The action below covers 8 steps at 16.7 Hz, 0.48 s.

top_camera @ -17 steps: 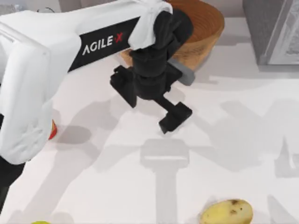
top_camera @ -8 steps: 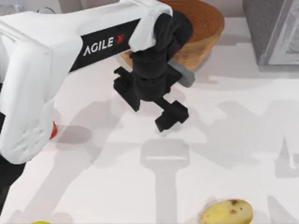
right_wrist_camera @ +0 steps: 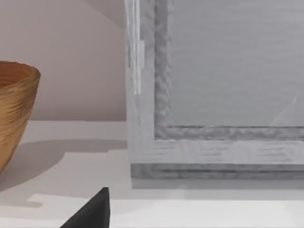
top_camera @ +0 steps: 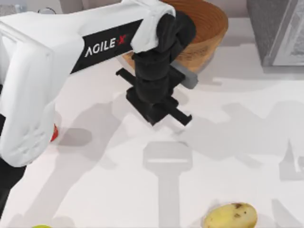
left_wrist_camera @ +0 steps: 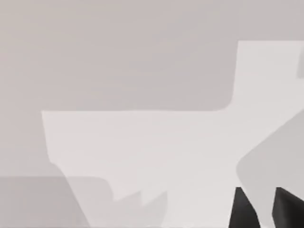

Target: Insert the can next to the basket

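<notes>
"Where is the can (top_camera: 54,133)?"

"At the left side of the table (top_camera: 118,190). Just a bit of red peeks out from under the big white part of the left arm. It is well apart from the basket (top_camera: 209,28), which sits at the far edge. Nobody can tell if the can is standing up or lying down, because too much of it is hidden."

"And the left gripper (top_camera: 159,109) — is it holding something?"

"No. It hangs over bare table, near the basket and far from the can. Its wrist view shows two dark fingers (left_wrist_camera: 243,211) apart, with white table between them. They were wide open before and have been closing, so they are now near each other."

"So the job is not done?"

"Not yet, it seems. The can must be picked up first, so the gripper probably needs to swing over to the left."

"What about the other arm?"

"The right gripper (right_wrist_camera: 95,211) looks parked at the right, facing the basket and a grey box (right_wrist_camera: 213,95). It is out of the way, likely so the arms do not bump."

"And the potato (top_camera: 231,216)?"

"It lies at the near edge — not part of this job."
</notes>
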Each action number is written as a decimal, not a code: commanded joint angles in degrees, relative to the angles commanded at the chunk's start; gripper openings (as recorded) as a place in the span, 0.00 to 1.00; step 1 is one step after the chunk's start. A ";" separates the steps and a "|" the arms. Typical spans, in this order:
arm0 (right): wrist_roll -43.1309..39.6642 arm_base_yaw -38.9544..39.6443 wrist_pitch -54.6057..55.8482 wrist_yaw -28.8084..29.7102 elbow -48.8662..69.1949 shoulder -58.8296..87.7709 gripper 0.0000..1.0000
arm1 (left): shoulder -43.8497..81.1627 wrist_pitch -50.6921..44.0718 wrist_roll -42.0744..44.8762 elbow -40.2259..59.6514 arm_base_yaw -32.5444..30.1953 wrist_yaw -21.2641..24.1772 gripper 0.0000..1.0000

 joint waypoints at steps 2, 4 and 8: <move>0.00 0.00 0.00 0.00 0.00 0.00 1.00 | 0.00 0.00 0.00 0.00 0.00 0.00 0.00; 0.00 0.00 0.00 0.00 0.00 0.00 1.00 | 0.00 0.00 0.00 0.00 0.00 0.00 0.00; 0.00 0.00 0.00 0.00 0.00 0.00 1.00 | 0.00 0.00 0.00 0.00 0.00 0.00 0.00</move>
